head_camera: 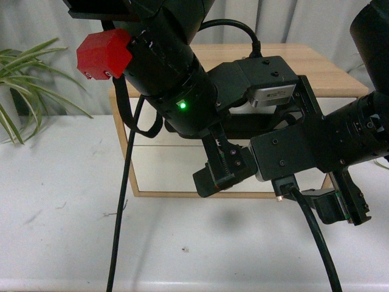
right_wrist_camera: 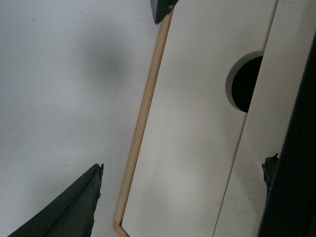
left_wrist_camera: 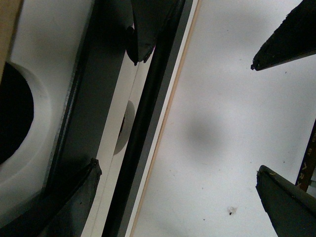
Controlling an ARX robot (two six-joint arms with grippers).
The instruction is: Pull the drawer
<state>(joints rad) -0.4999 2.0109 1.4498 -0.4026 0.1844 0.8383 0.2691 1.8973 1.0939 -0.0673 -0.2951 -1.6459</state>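
Note:
In the left wrist view the drawer's white front (left_wrist_camera: 49, 44) shows its half-round notch (left_wrist_camera: 15, 118) and its long black bar handle (left_wrist_camera: 143, 128) running slantwise. My left gripper (left_wrist_camera: 176, 173) is open. The handle passes between its fingers (left_wrist_camera: 81, 197), close to that one; whether they reach round it I cannot tell. From the front, my left gripper (head_camera: 225, 173) hangs before the cabinet's middle and both arms hide most of the drawer. My right gripper (head_camera: 340, 210) is open by the cabinet's lower right corner, and in its own view (right_wrist_camera: 182, 165) it holds nothing.
The wooden cabinet (head_camera: 316, 70) stands on a white table (head_camera: 61, 231). Its lower front (right_wrist_camera: 192, 148) is plain white, with a half-round notch (right_wrist_camera: 244, 84) at the seam. A potted plant (head_camera: 24, 79) is at far left. A black cable (head_camera: 118, 231) hangs beside my left arm.

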